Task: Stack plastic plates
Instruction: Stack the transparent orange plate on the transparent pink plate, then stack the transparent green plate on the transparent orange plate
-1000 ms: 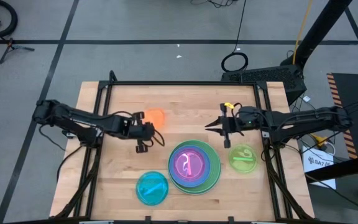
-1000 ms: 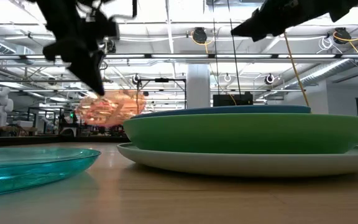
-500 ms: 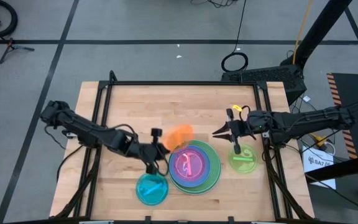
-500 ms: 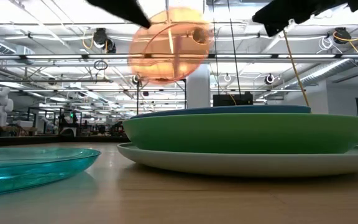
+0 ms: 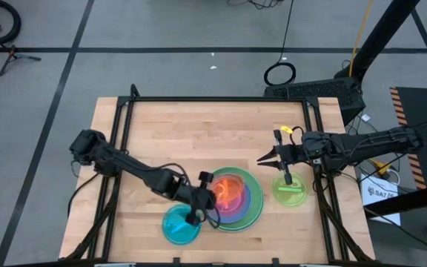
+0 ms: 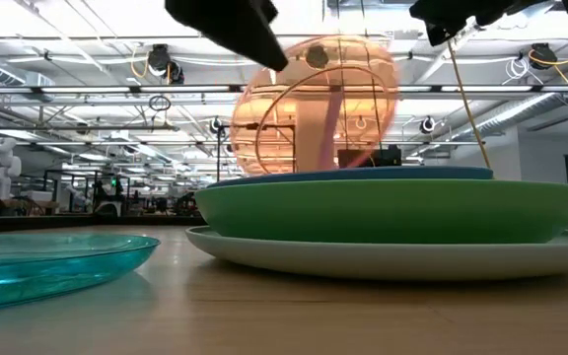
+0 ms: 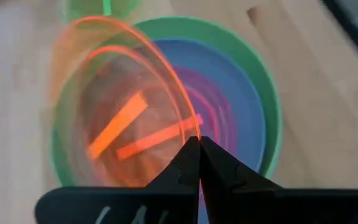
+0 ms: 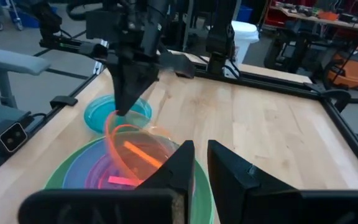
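A stack of plastic plates (image 5: 258,206) sits near the table's front middle: pale blue lowest (image 6: 392,258), then green (image 6: 392,212), blue (image 6: 442,174), and pink inside (image 7: 219,112). Over it hangs a translucent orange plate (image 5: 230,190), with my left gripper (image 5: 210,194) shut on it. A cyan plate (image 5: 180,225) lies flat left of the stack and a lime plate (image 5: 290,190) lies flat right of it. My right gripper (image 5: 261,158) hovers beyond the stack's far right side, with a narrow gap between its fingers (image 8: 201,163) and nothing in it. My left gripper pinches the orange plate's rim (image 7: 193,132) between its two fingertips, on the plate's left side. The fingers slant down from the table's left. The plate is steeply tilted above the stack. Its low side is hidden behind the stack's rim, so I cannot tell whether it touches.
Black frame rails (image 5: 117,148) run along the table's left and right edges and across the far edge. The right arm (image 5: 347,148) reaches in level from the right edge, over the lime plate's far side.
My left gripper has carried the orange plate from the table's left middle toward the right and near edge until it is over the stack. It turned on the way, and the plate now stands steeply tilted. My right gripper has drawn back a little toward the right edge.
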`<state>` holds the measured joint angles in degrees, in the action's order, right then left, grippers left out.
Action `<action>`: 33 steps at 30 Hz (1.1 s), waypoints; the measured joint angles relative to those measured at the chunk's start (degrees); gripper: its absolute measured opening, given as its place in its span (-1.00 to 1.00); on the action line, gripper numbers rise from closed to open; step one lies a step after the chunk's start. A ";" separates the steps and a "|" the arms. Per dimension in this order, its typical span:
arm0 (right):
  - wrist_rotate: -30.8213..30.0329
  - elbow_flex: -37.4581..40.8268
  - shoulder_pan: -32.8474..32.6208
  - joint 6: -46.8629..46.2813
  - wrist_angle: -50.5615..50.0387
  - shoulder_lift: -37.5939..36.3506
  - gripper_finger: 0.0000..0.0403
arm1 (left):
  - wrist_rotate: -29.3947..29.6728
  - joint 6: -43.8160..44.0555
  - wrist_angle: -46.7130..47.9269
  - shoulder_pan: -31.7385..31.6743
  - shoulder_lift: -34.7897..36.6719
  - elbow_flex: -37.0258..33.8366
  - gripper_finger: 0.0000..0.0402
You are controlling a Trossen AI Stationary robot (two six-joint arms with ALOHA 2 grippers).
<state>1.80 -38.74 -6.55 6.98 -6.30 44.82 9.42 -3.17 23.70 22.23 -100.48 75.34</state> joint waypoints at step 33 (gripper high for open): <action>-0.15 0.00 0.02 0.92 -0.25 0.02 -0.81 | -12.00 0.15 1.67 -4.05 -2.25 0.19 -0.53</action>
<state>1.65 -38.74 -6.52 7.90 -6.55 44.84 -2.57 -3.02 25.37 18.17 -102.74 75.52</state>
